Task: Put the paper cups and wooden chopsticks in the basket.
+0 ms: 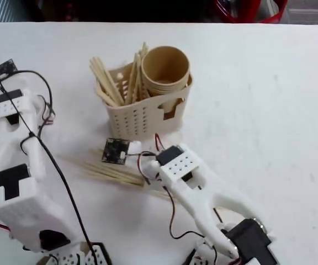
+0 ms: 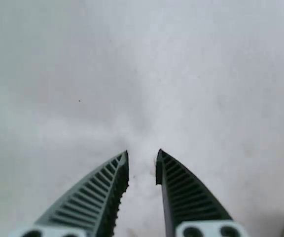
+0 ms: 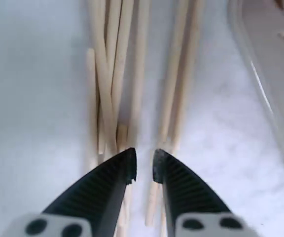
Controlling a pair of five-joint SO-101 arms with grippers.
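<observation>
A cream perforated basket (image 1: 148, 113) stands mid-table and holds stacked paper cups (image 1: 165, 69) and several wooden chopsticks (image 1: 112, 83) leaning toward its left side. More loose chopsticks (image 1: 112, 172) lie flat on the table in front of the basket. The right arm (image 1: 181, 168) reaches over them. In the right wrist view my right gripper (image 3: 143, 157) hovers just over the loose chopsticks (image 3: 113, 89), open by a narrow gap, nothing between its fingers. My left gripper (image 2: 142, 152) is over bare white table, slightly open and empty. The left arm (image 1: 12, 165) stands at the table's left edge.
The basket's wall (image 3: 275, 94) runs close beside the right gripper. A small circuit board (image 1: 116, 150) with wires sits over the loose chopsticks. Black cables (image 1: 48, 149) trail along the left arm. The table's right half is bare white.
</observation>
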